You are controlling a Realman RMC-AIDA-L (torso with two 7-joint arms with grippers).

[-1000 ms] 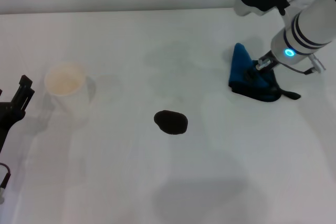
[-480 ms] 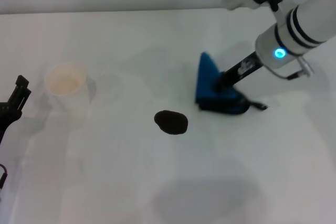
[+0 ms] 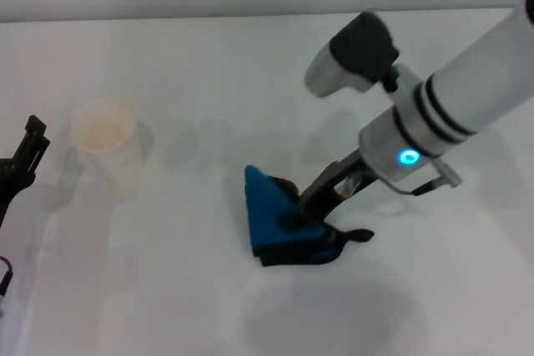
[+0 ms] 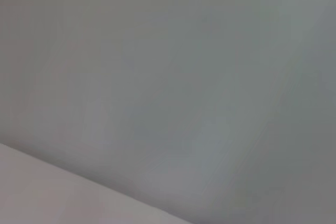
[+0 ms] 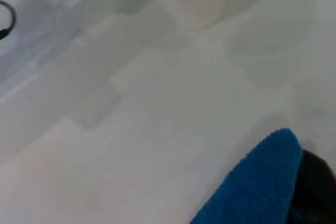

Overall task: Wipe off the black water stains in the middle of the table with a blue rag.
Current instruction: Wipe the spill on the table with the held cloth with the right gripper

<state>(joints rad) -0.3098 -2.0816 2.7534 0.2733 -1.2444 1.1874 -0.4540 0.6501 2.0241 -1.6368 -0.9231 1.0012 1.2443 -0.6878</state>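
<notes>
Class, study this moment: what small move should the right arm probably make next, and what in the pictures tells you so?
Probably a short sideways rub. The right tool presses the blue rag onto the table mid-surface, hiding any stain beneath, so wiping seems unfinished. The left tool sits idle at the edge.

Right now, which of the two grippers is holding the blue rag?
The right gripper, mid-table, pinning the blue rag to the table. The left gripper sits empty at the table's left edge.

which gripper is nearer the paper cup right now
Left. The left gripper sits just beside the paper cup at the table's edge; the right gripper presses the blue rag mid-table, farther away.
</notes>
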